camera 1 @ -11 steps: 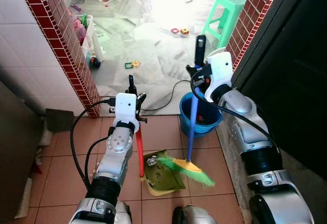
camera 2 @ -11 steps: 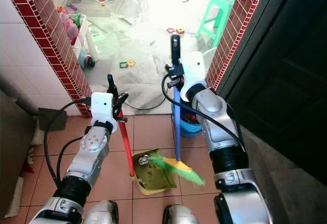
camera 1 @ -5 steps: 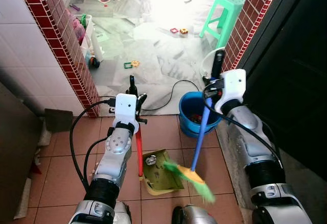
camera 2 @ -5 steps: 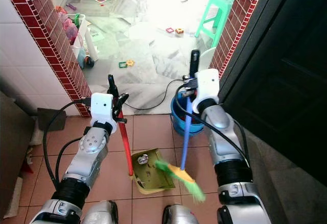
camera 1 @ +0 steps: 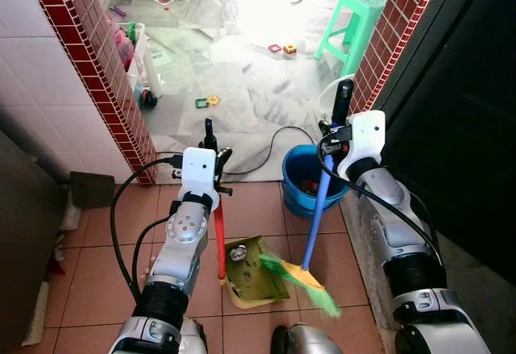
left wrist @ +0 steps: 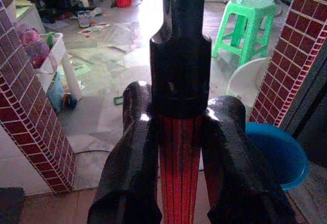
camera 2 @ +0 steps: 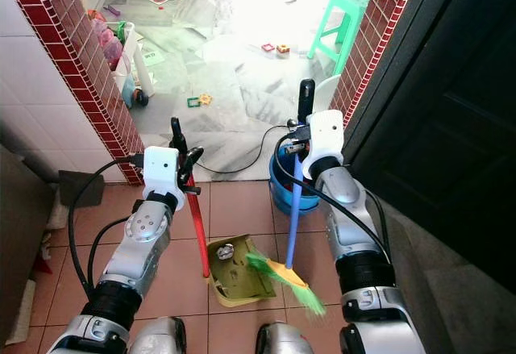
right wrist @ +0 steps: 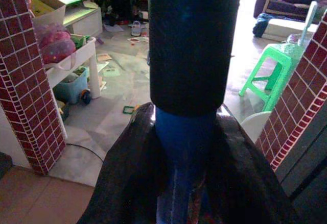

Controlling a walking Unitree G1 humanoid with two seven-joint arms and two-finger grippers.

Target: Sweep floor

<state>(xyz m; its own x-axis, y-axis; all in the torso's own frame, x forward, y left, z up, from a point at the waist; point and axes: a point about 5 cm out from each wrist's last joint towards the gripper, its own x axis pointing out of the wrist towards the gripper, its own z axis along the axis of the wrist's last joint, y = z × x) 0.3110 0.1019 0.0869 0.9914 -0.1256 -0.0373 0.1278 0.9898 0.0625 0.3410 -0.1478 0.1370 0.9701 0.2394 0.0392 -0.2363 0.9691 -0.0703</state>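
Both eye views look from the head forward and down, sharing the tiled floor (camera 1: pixel 258 201) and blue bucket (camera 1: pixel 300 178). Each wrist view looks closely along its claw toward the green stool (left wrist: pixel 244 20).

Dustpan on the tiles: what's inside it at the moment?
The yellow-green dustpan holds a small round silvery item near its back wall and some dark specks. The green broom bristles overlap its right edge, so anything under them is hidden.

Dustpan (camera 1: pixel 254 272) left of broom (camera 1: pixel 310 245), before bucket (camera 1: pixel 310 178).
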